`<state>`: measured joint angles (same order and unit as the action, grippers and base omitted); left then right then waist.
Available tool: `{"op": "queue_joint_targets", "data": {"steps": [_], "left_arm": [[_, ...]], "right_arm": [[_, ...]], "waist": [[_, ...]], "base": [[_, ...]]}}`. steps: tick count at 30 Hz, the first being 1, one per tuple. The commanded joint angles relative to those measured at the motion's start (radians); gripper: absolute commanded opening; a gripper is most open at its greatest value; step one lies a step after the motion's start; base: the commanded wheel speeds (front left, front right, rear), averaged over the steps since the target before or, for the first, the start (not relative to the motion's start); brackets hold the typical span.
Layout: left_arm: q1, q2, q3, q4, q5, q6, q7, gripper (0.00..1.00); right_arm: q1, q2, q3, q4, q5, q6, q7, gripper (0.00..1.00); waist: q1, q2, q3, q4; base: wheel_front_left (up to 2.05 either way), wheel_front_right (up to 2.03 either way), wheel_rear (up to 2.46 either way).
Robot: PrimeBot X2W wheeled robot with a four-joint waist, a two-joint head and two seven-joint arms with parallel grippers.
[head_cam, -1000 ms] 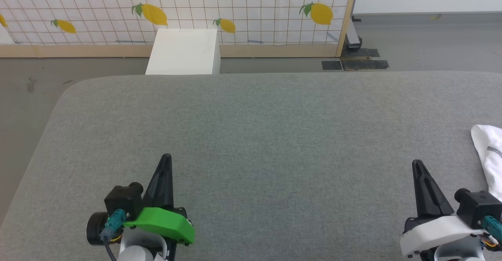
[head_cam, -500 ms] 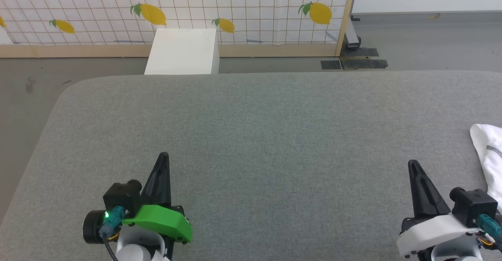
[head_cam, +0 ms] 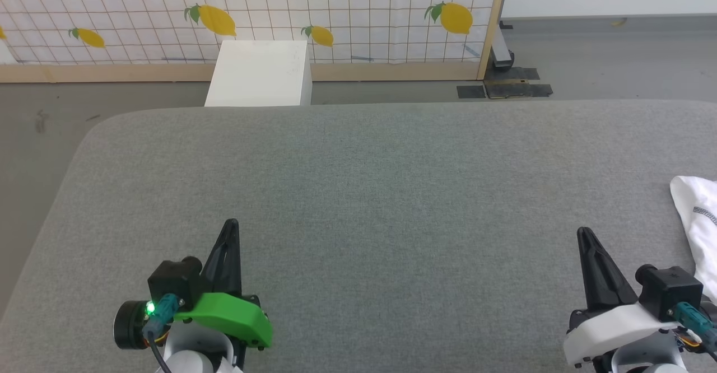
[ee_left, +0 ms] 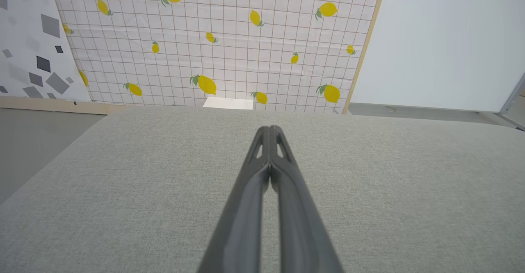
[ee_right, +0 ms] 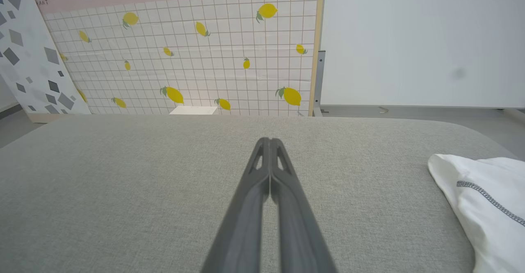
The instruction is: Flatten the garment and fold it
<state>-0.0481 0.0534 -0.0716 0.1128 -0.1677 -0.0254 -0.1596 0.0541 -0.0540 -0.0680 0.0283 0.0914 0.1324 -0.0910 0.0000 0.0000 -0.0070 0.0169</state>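
My left end effector (head_cam: 229,225) sits over the grey table's (head_cam: 358,182) near edge, toward its left corner, fingers pressed together, pointing forward, holding nothing. My right end effector (head_cam: 583,232) matches it toward the right, also closed and empty.

The garment (head_cam: 697,216) lies at the surface's (head_cam: 392,182) right edge, right of the right gripper (head_cam: 583,231); the left gripper (head_cam: 230,223) sits front-left; a box (head_cam: 260,73) stands behind the far edge

The table (head_cam: 358,194) is covered in matt, coarsely woven grey cloth. At its right edge, the garment (head_cam: 697,222) is shown as smooth white cloth. Behind the table, the box (head_cam: 257,73) is finished matt white; the frame (head_cam: 392,71) is bare wood.
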Motion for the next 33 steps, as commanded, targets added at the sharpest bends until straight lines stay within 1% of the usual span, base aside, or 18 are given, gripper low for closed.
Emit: {"op": "queue_joint_targets", "data": {"steps": [1, 33], "left_arm": [[0.014, -0.001, 0.006, -0.008, 0.009, 0.006, 0.006, 0.00], [0.028, -0.002, 0.034, -0.052, 0.076, 0.014, 0.070, 0.00]], "right_arm": [[-0.017, 0.001, 0.004, -0.006, -0.011, -0.001, 0.005, 0.00], [-0.032, 0.002, 0.031, -0.015, -0.045, -0.001, 0.041, 0.00]], "waist": [[0.0000, 0.0000, 0.000, 0.000], [0.0000, 0.0000, 0.003, -0.007]], "base": [[0.00, 0.00, 0.00], [0.00, 0.00, 0.00]]}}
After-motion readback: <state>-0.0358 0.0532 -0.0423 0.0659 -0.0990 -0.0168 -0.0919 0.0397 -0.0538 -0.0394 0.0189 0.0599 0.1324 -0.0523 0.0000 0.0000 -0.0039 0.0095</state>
